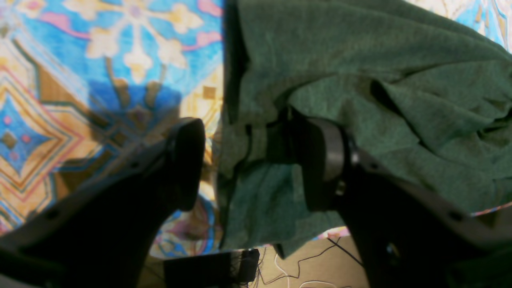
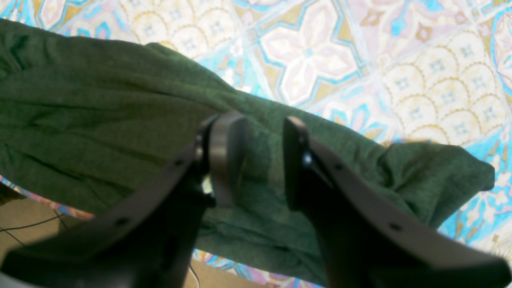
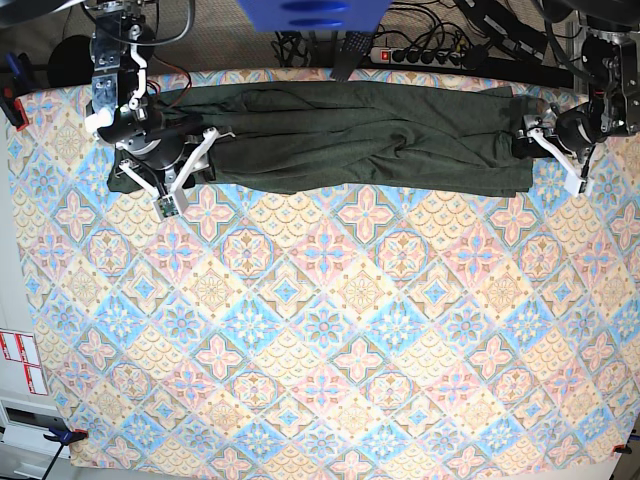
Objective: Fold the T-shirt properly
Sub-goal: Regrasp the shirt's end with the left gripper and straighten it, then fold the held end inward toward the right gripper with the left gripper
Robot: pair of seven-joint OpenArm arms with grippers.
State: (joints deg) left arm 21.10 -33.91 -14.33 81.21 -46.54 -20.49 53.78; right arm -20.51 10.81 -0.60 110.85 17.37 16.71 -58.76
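Note:
The dark olive-green T-shirt (image 3: 370, 140) lies stretched in a long wrinkled band along the far edge of the table. My right gripper (image 3: 185, 170), on the base view's left, hovers over the shirt's left end. In the right wrist view it (image 2: 258, 160) is open, with the shirt (image 2: 100, 120) showing between its fingers. My left gripper (image 3: 558, 152) is at the shirt's right end. In the left wrist view it (image 1: 252, 160) is partly open. The shirt's edge (image 1: 360, 60) shows between its fingers, and the shirt lies beneath them.
The table has a patterned blue, pink and yellow cloth (image 3: 320, 330). Cables and a power strip (image 3: 430, 50) lie on the floor behind the far edge. A blue object (image 3: 310, 12) is at the top centre. Clamps sit at the table's corners.

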